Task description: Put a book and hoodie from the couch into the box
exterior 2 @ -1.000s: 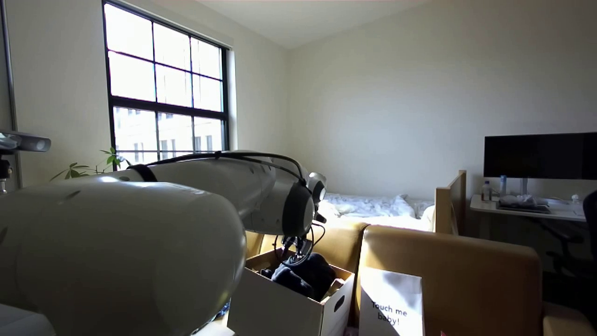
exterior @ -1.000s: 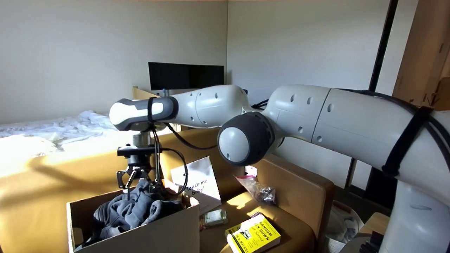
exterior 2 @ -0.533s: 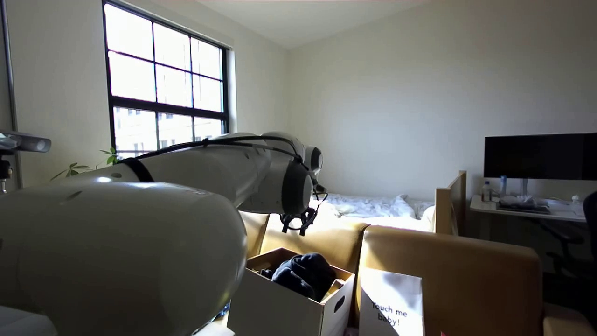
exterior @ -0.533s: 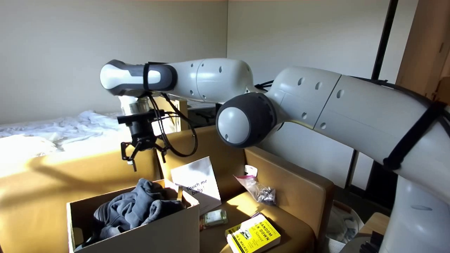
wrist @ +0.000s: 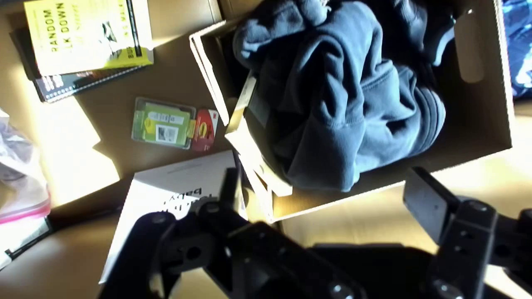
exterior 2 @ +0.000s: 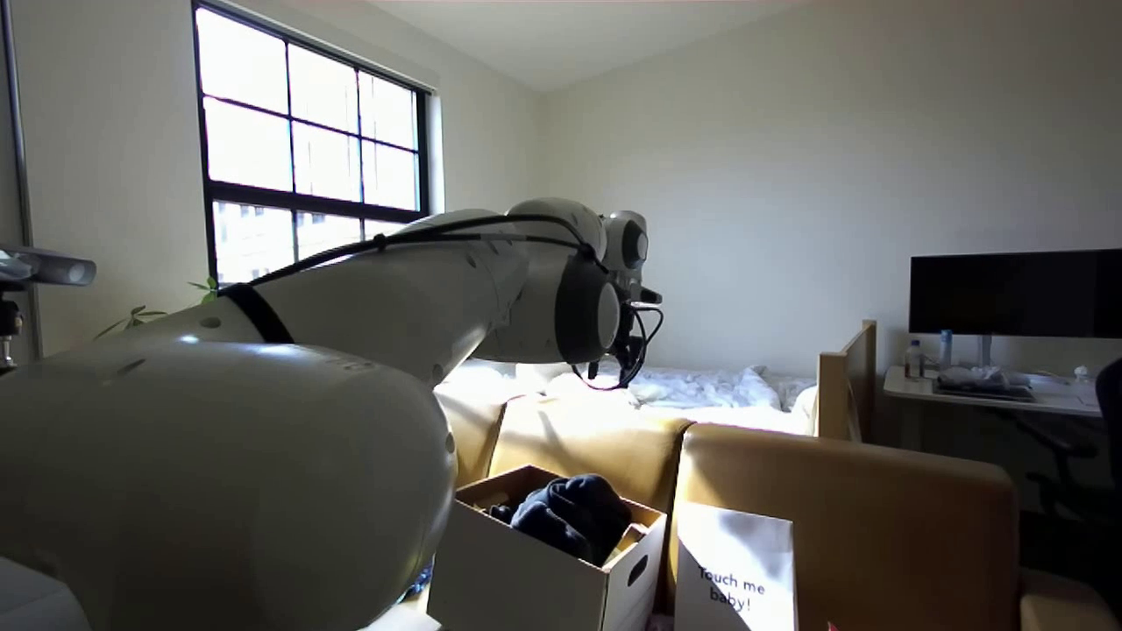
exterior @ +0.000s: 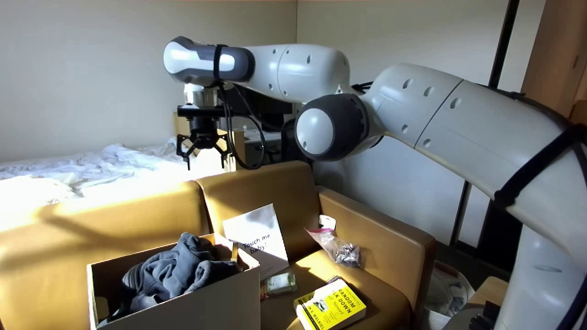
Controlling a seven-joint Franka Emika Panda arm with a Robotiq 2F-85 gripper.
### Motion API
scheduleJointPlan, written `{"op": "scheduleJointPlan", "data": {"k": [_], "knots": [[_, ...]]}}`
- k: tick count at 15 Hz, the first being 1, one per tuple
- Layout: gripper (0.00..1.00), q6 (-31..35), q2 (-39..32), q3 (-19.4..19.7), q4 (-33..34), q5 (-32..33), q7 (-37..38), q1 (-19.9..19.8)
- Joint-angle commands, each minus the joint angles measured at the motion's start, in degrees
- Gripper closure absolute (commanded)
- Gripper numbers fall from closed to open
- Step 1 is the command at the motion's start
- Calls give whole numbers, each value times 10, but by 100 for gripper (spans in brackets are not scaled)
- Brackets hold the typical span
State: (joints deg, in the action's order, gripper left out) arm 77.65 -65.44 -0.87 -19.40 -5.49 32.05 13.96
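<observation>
The hoodie (exterior: 176, 270) is lying in the box (exterior: 215, 305), seemingly done. Your gripper (exterior: 206, 165) is hovering empty, fingers (wrist: 424, 207) spread; next you're likely needing to grasp the yellow book (exterior: 335, 306).

dark grey-blue hoodie (wrist: 336, 104), box (wrist: 492, 91) tan inside, black-lettered yellow book (exterior: 331, 306), white black-lettered sheet (exterior: 260, 238), mustard-brown couch (exterior: 293, 220)

1. There's the "Touch me baby!" sign (exterior 2: 736, 561)!
2. Just in front of it, a clear plastic packet (wrist: 164, 124)!
3. Right of the sign, a zip-top bag (exterior: 337, 248)!
4. Well behind the sign, a monitor (exterior 2: 1017, 294)!
</observation>
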Motion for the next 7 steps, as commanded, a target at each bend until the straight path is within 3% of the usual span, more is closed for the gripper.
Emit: {"op": "scheduleJointPlan", "data": {"k": [1, 7], "knots": [[0, 27, 16, 5, -7, 14, -47, -33], [0, 19, 8, 9, -2, 4, -57, -48]]}}
